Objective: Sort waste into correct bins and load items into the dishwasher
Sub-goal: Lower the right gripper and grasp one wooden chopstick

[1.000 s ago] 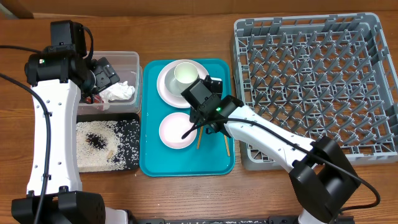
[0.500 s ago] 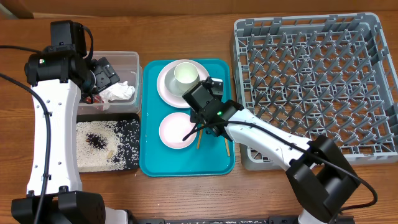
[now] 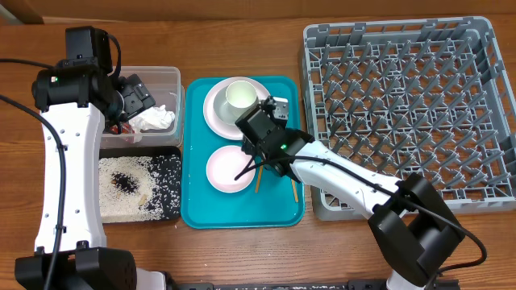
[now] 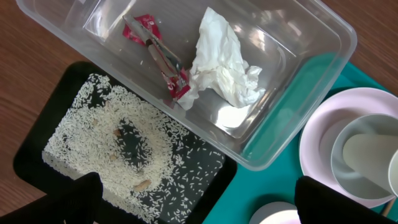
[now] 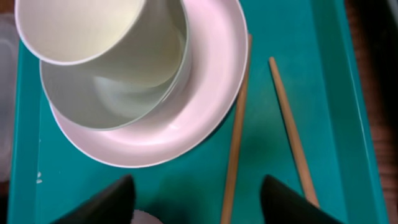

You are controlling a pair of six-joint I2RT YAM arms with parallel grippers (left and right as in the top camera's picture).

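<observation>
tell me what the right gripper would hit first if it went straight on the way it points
Most likely the wooden chopstick beside the plate, lying on the teal tray between the open fingers of the right gripper. Depth is unclear, but the tray sits right beneath it.

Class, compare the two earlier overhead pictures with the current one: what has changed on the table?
The right gripper shifted slightly forward over the teal plastic serving tray, jaws open, holding nothing. The left gripper, thin wooden chopsticks, small white cup, round pale-pink plate and grey plastic dish rack stayed put.
</observation>
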